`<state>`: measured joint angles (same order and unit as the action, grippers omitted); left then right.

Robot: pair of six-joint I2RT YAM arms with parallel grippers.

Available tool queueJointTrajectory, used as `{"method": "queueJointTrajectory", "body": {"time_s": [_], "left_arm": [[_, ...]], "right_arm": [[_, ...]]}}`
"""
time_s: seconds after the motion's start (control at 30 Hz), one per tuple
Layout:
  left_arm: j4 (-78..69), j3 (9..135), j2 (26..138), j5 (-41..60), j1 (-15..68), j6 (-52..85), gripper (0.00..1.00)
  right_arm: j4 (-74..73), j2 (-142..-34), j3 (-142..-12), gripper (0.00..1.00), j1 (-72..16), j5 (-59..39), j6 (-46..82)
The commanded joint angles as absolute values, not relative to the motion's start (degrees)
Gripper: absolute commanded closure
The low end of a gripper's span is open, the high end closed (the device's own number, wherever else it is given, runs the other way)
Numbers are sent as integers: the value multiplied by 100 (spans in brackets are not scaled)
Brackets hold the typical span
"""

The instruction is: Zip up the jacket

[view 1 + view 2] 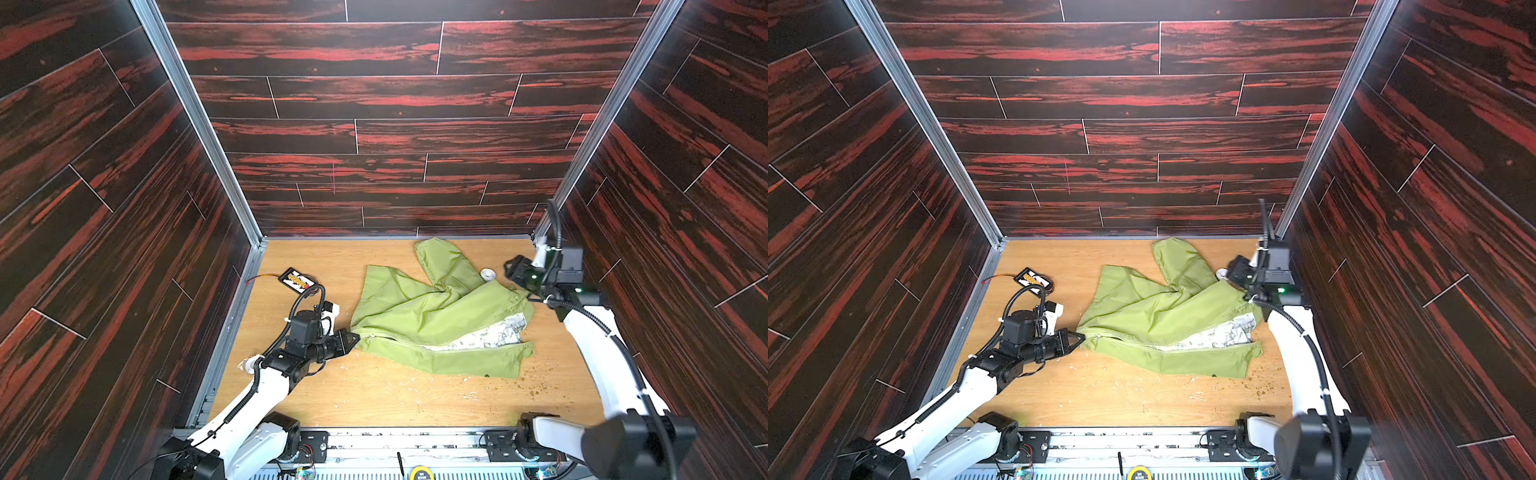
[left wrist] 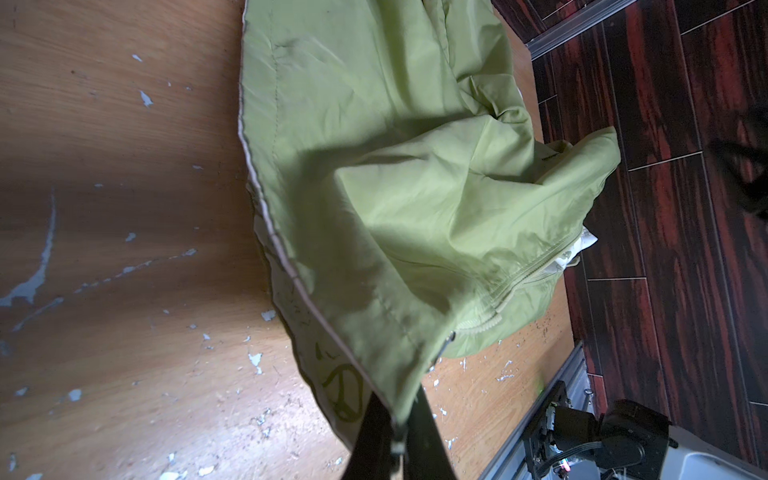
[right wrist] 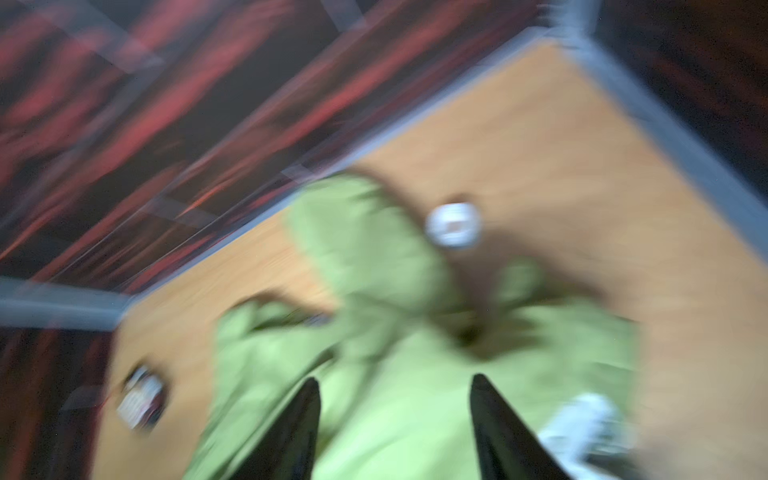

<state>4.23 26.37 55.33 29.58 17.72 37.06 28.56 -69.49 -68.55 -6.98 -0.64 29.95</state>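
The jacket (image 1: 432,316) sprawls mid-right on the table (image 1: 374,399); zipper (image 1: 399,341) joined only near its left hem — lining (image 1: 490,334) gaping, most looks undone. The left end effector (image 1: 352,338) clamps that hem; right end effector (image 3: 397,378) hovers, jaws apart.

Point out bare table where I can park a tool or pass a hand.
Free: wide front strip between jacket and front rail; back patch between black device and sleeve. Crowded: left gripper clamped on the jacket's left edge; right gripper and white ring back right.
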Motion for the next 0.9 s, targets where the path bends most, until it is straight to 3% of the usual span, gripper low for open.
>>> {"method": "queueJointTrajectory", "body": {"time_s": [0.0,0.17,0.33,0.47,0.67,0.87], "left_arm": [[409,2810,5484,3052,1802,3706,100],[456,2829,5498,3031,1828,3692,100],[514,2826,5468,3007,1837,3665,100],[536,2839,5423,3016,1834,3665,100],[506,2865,5423,3092,1836,3698,100],[448,2848,5415,3158,1837,3746,100]], "right_arm": [[3045,-6779,-6828,47,-2088,-535,3584],[1694,-7074,-6162,48,-4250,-579,5061],[645,-8002,-5970,48,-5374,-293,5951],[-118,-8552,-5739,49,-5558,-441,6409],[-510,-9118,-5705,59,-5686,-595,6571],[-724,-9601,-5809,60,-5730,-746,6685]]}}
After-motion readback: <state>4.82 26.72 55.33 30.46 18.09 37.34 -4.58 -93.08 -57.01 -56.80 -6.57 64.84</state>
